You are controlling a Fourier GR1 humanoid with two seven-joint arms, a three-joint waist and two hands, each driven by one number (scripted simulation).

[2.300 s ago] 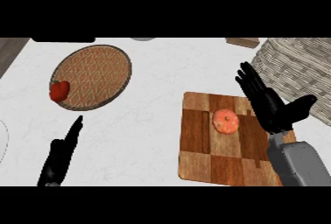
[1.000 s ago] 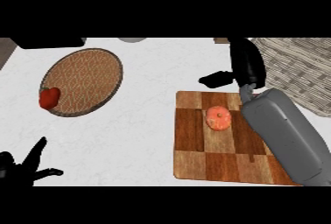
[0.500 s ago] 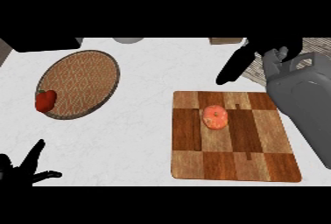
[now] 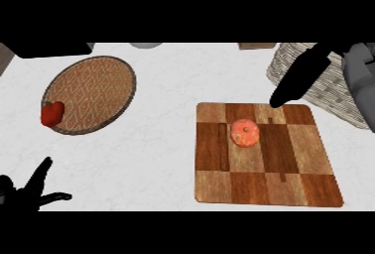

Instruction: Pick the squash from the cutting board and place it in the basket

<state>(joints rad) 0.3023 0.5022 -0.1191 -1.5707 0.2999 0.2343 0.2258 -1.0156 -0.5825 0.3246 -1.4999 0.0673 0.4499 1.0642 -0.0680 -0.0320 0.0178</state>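
Plenty of bare counter (image 4: 168,149) surrounds the cutting board (image 4: 264,173); orange squash (image 4: 245,132) sits untouched, right hand (image 4: 300,74) straight-fingered above.

Bare counter (image 4: 164,124) between board (image 4: 264,168) and plate (image 4: 92,94)

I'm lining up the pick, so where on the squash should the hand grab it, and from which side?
Probably from above, fingers and thumb closing across the round body of the squash. It lies alone on the cutting board, nothing crowding it, and no stem shows to hold. The right hand is open beyond the board's far edge, so it is the nearer one.
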